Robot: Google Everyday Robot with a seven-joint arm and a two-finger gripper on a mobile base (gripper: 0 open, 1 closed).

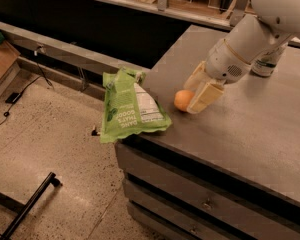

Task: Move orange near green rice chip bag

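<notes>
Item 1, cardboard box [1, 60]: on the floor, well to the left of the bag. Not in my way.

Item 2, black bar [31, 204]: on the floor, below and left of the bag. Of no concern.

Item 3, bag [131, 106]: lime green with a white label panel. It lies flat on the bench [250, 134] at the left corner, its lower edge hanging over the drawers [190, 204]. I judge it light, crinkly and quick to slide if nudged, so it is best left untouched.

Item 4, orange [181, 100]: just right of the bag, near its label edge but not touching it. I judge it firm, smooth, round and moderately light. It could roll and should be held across its widest part.

Item 5, my gripper [190, 99]: right of the bag, reaching down at a slant. Its two pale fingers are wide open, just right of the orange.

Item 6, can [266, 65]: far right of the bag, at the back, half hidden by my arm. Well apart from the orange.

Obstructions: nothing lies between orange and bag. The main risks are bumping the bag off the edge or the fruit rolling.
</notes>
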